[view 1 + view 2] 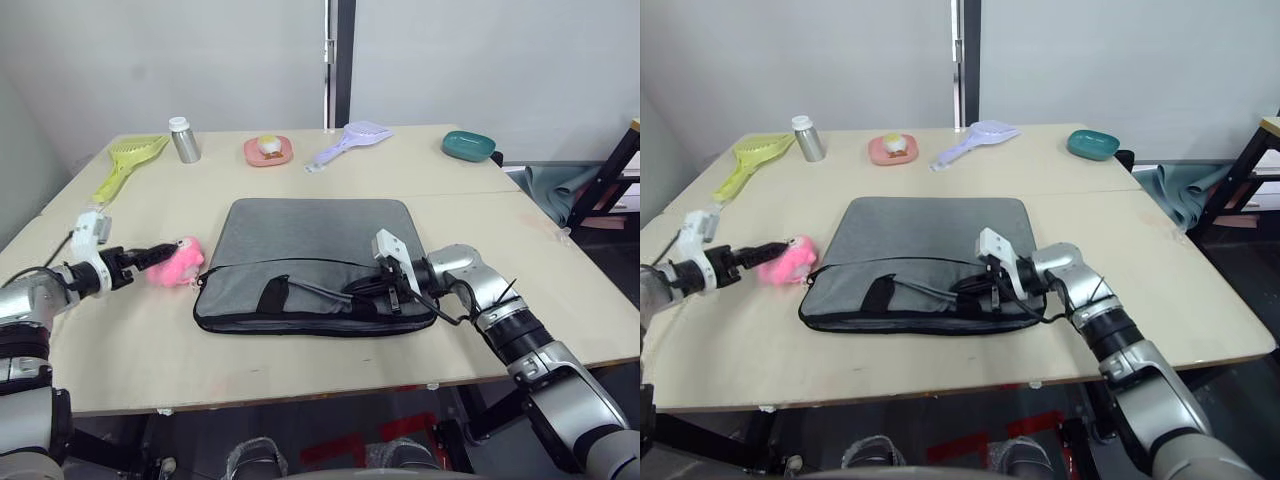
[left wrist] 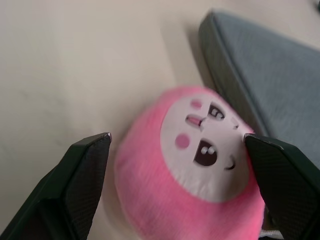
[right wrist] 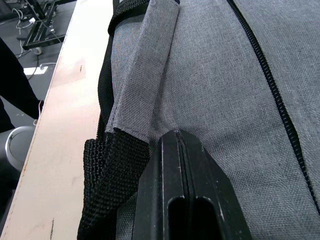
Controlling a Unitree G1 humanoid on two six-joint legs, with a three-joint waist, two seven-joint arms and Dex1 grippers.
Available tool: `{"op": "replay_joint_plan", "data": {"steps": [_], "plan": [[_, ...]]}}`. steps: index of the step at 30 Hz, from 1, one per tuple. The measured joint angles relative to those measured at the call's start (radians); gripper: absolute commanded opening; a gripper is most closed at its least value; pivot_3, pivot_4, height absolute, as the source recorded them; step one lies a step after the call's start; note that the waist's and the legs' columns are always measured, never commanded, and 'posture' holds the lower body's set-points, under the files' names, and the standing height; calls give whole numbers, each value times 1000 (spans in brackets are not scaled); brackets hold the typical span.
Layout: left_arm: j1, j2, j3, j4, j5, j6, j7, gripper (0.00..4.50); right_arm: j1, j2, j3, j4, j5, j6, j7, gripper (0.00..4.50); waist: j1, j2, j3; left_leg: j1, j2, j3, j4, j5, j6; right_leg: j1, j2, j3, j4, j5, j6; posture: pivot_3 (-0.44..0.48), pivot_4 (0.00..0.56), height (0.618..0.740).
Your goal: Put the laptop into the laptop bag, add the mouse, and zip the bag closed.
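Observation:
The grey laptop bag [image 1: 310, 235] lies flat in the middle of the table, its black zipper edging and strap handle [image 3: 107, 175] along the near side. My right gripper [image 1: 352, 289] is shut and rests low on the bag's near edge beside the handle; nothing shows between its fingers [image 3: 175, 165]. To the left of the bag, my left gripper [image 1: 150, 259] is open, one finger on each side of a round pink plush toy [image 2: 200, 165] with a face. The laptop and the mouse are out of view.
Along the far edge of the table [image 1: 150, 360] stand a yellow-green scoop [image 1: 128, 160], a silver bottle [image 1: 183, 140], a pink plate [image 1: 268, 151] with food, a lilac scoop [image 1: 350, 138] and a teal case [image 1: 469, 145]. The table's near edge runs just below the bag.

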Motion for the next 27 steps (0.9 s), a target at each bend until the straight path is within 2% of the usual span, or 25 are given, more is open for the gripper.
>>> {"op": "replay_joint_plan", "data": {"steps": [4,9,13,18,22,24,27], "plan": [[-38,-7,-11,60,34,-5,-3,3354,6,-1,0,-10,-2,2,-8,0,1,0,0,1,0,0,-2,0,0,0,0,0,0,0,0,0,150,740],[-43,-8,-7,54,26,21,-58,1539,10,-1,0,-17,-2,6,-18,0,1,0,0,1,0,0,-4,0,0,0,0,0,-2,0,0,0,150,740],[24,-8,28,-81,-22,100,-84,213,8,9,0,-16,-2,16,-26,0,-5,0,0,1,0,0,-6,0,0,0,0,0,-2,0,0,0,150,740],[93,-9,164,-263,-151,199,-86,213,-15,22,5,2,-9,41,-30,0,-7,0,1,1,0,-1,-11,0,0,-1,0,-1,-3,0,0,0,150,740],[196,-7,195,-423,-202,255,-79,213,-68,61,23,75,-29,48,-65,0,-12,2,2,12,-1,1,-17,0,-1,2,0,3,-5,-2,3,0,150,740],[242,-7,203,-463,-213,278,-70,213,-84,73,25,107,-35,46,-82,0,-12,3,3,13,-1,0,-20,-1,-1,1,2,3,-6,-7,11,0,150,740],[321,-1,240,-514,-229,307,-59,213,-93,79,27,128,-38,41,-93,0,-9,5,4,13,-1,-1,-24,-1,-1,0,3,3,-7,-7,11,0,150,740]]}}
